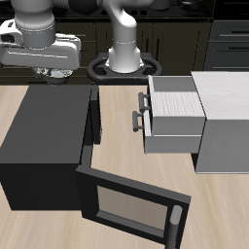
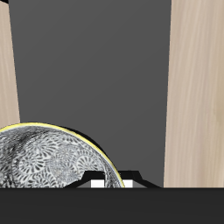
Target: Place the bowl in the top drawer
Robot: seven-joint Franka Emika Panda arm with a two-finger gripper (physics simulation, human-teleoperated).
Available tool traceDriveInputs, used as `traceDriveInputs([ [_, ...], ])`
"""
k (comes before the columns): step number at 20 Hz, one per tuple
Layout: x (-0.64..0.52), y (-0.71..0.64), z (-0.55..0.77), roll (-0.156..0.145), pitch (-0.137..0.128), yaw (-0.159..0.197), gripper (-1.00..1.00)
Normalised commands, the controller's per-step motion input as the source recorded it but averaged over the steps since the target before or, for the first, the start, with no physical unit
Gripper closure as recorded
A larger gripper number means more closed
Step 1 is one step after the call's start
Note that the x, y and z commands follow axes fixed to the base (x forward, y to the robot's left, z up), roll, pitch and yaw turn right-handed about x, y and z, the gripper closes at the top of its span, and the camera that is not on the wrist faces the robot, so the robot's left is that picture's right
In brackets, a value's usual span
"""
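Observation:
The bowl (image 2: 44, 162) is silvery with a speckled grey inside, and it takes up the lower left of the view close under the wrist camera. In the exterior view the bowl (image 1: 51, 74) hangs high above the back of the black microwave (image 1: 44, 136). My gripper (image 1: 53, 68) is shut on its rim, and the gripper (image 2: 105, 181) shows at the bowl's edge, with the microwave's dark top (image 2: 96, 79) below. The top drawer (image 1: 173, 95) stands pulled out of the light grey cabinet (image 1: 226, 117), across the table from the bowl. Its grey bar handle (image 1: 143, 101) faces the microwave.
The microwave's door (image 1: 131, 204) swings open toward the table's front edge, below the drawers. A lower drawer with a like handle (image 1: 136, 121) sits under the top one. The robot's base (image 1: 124, 58) stands at the back.

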Motion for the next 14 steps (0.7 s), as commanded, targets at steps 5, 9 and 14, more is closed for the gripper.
traceDriveInputs([
  [5,-0.34,0.29,0.26,0.029,-0.043,0.004,1.0],
  [9,-0.5,0.4,0.13,-0.026,-0.066,0.027,1.0],
  [14,-0.27,0.25,-0.06,-0.006,-0.017,-0.012,1.0],
])
